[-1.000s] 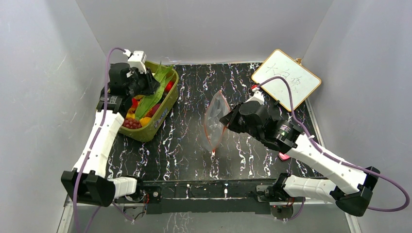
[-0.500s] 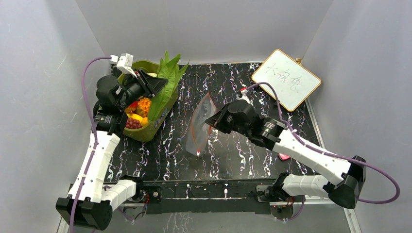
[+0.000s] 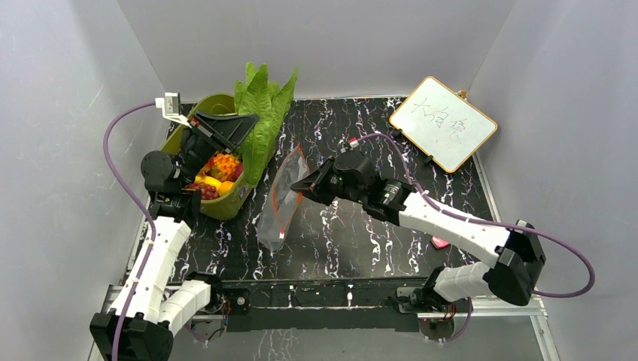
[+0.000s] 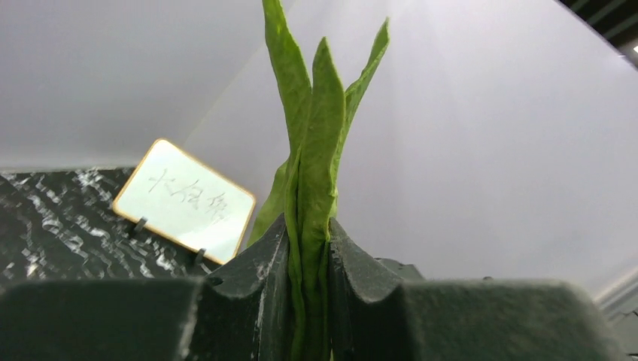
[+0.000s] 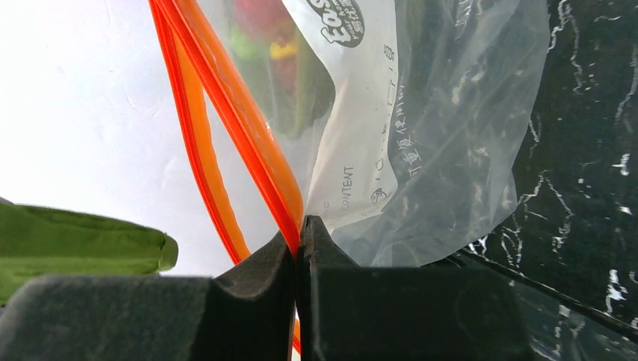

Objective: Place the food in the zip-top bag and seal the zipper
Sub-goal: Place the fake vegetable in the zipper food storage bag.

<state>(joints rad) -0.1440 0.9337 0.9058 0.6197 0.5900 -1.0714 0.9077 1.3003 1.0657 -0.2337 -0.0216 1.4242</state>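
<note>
- While the left gripper (image 3: 242, 126) pinches the leaf (image 3: 261, 101) around its middle, the leaf stands upright over the tub's (image 3: 229, 204) far end.
- Other food (image 3: 214, 177) lies in the tub.
- The right gripper (image 3: 299, 183) is clamped on the bag (image 3: 278, 218) at its zipper (image 3: 280, 188), holding it up just right of the tub.
- Seen from the right wrist, the zipper's two strips stand apart.
- A board (image 3: 442, 122) lies at the table's (image 3: 338, 241) far right.

Olive tub (image 3: 228, 204) far-left on black marbled table (image 3: 338, 241) — white framed board (image 3: 443, 122) far-right.
</note>
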